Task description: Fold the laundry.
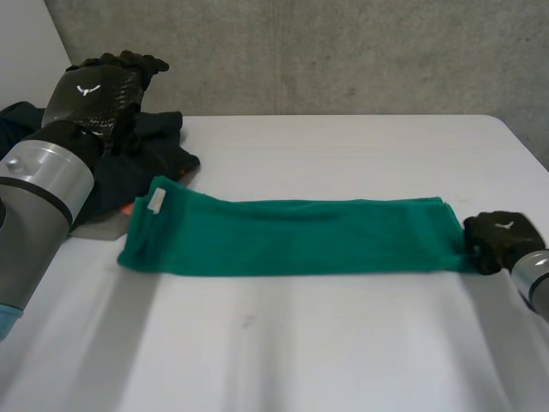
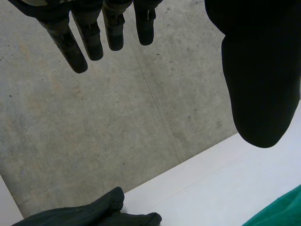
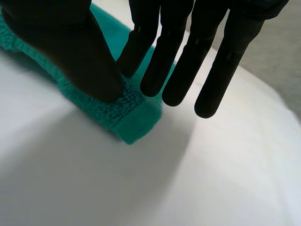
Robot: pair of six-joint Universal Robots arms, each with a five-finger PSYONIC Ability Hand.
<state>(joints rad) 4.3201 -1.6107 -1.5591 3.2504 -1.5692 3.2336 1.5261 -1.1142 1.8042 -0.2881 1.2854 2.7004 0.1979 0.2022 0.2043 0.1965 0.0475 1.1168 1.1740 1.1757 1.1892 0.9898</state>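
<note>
A green towel (image 1: 292, 236), folded into a long strip, lies across the middle of the white table (image 1: 343, 343). A white label (image 1: 157, 202) shows at its left end. My right hand (image 1: 502, 236) is at the strip's right end. In the right wrist view its thumb (image 3: 70, 52) and a straight finger pinch the towel's end (image 3: 136, 117) near a corner, and the other fingers reach out past it. My left hand (image 1: 94, 94) hangs raised at the back left, above a pile of dark clothes (image 1: 146, 154). Its fingers (image 2: 84, 42) are straight and apart from the thumb, holding nothing.
The dark clothes (image 2: 94, 212) lie at the table's back left corner, with something orange (image 1: 127, 209) peeking out beside the towel's left end. A grey concrete wall (image 1: 343, 51) stands behind the table. Bare table surface runs along the front.
</note>
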